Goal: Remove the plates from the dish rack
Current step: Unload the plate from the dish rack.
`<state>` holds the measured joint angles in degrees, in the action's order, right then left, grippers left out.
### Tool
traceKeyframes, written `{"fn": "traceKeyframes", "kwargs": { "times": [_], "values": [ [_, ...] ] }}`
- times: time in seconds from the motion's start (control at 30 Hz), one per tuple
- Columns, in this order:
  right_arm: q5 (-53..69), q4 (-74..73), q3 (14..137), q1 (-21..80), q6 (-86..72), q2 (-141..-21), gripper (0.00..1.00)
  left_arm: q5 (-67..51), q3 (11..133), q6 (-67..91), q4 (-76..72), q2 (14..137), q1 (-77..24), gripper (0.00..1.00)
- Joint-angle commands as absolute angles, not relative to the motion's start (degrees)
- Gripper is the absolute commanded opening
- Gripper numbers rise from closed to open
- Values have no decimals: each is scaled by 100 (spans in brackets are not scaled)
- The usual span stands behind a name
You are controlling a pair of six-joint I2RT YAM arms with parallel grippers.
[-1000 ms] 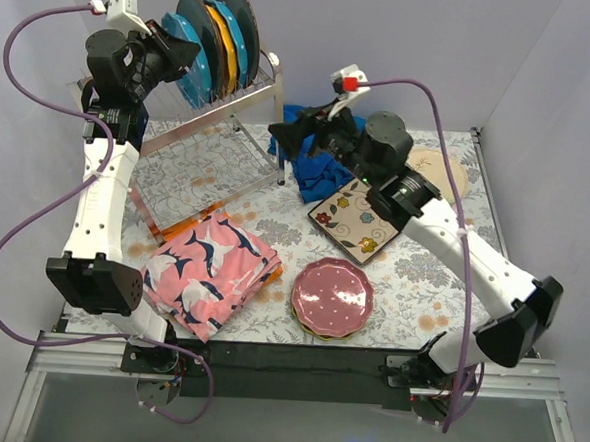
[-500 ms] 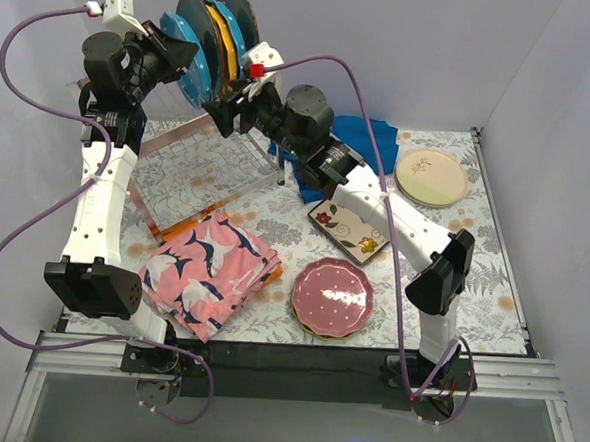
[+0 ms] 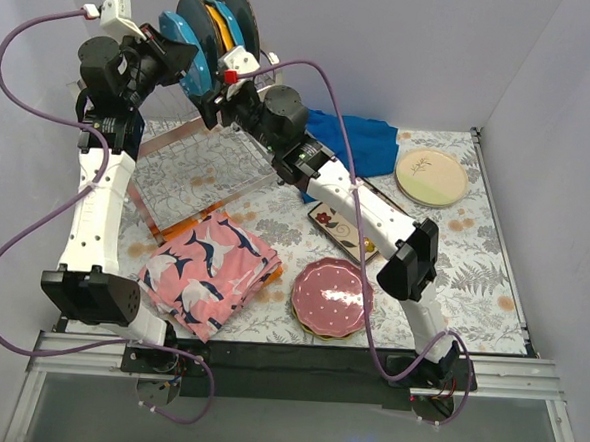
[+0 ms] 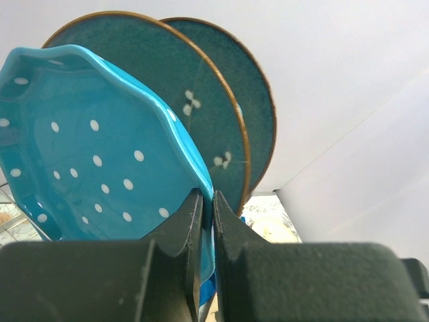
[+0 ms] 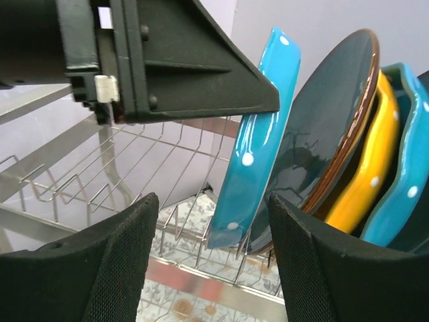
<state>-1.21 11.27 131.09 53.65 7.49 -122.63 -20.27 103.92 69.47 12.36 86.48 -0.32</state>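
The silver wire dish rack (image 3: pixel 214 151) stands at the back left with several plates upright in it. My left gripper (image 3: pixel 175 55) is shut on the top rim of the turquoise dotted plate (image 3: pixel 191 66), the nearest one; its jaws pinch the rim (image 4: pixel 207 208). Behind it stand a dark teal plate (image 4: pixel 201 107), an orange one (image 5: pixel 365 157) and more teal ones. My right gripper (image 5: pixel 211 201) is open and low at the rack, with the turquoise plate's lower edge (image 5: pixel 255 154) between its fingers, untouched. It reaches in from the right (image 3: pixel 214 104).
On the floral table lie a pink dotted plate (image 3: pixel 332 296), a square floral plate (image 3: pixel 337 227) partly under my right arm, and a cream-green plate (image 3: pixel 431 176). A blue cloth (image 3: pixel 360 140) lies behind the right arm, a folded pink cloth (image 3: pixel 212 268) near the front left.
My right arm has swung left from above the blue cloth to the rack, its fingers now either side of the turquoise plate's lower edge. The left gripper holds the same rim.
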Motion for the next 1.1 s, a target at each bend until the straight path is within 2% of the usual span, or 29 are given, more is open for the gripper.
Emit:
{"fn": "traceKeyframes", "kwargs": {
  "times": [0.0,0.47,0.77,0.87,1.0,1.07],
  "values": [
    [-465,1792,13474,5361,1046,-12383,72,-2707,10538,7198,554,7981,-150,0],
    [-694,2364,13860,5361,1318,-12999,72,-2742,10160,7260,264,7717,-167,0],
    [-800,2777,13817,5361,1292,-13131,58,-2777,9984,7304,149,7532,-167,0],
    [-852,2917,13755,5353,1301,-13140,49,-2795,9923,7330,97,7471,-167,0],
    [-931,3093,13729,5353,1310,-13175,19,-2812,9765,7348,35,7374,-167,0],
    [-923,3295,13711,5344,1310,-13175,9,-2813,9730,7330,35,7365,-167,0]
  ]
}}
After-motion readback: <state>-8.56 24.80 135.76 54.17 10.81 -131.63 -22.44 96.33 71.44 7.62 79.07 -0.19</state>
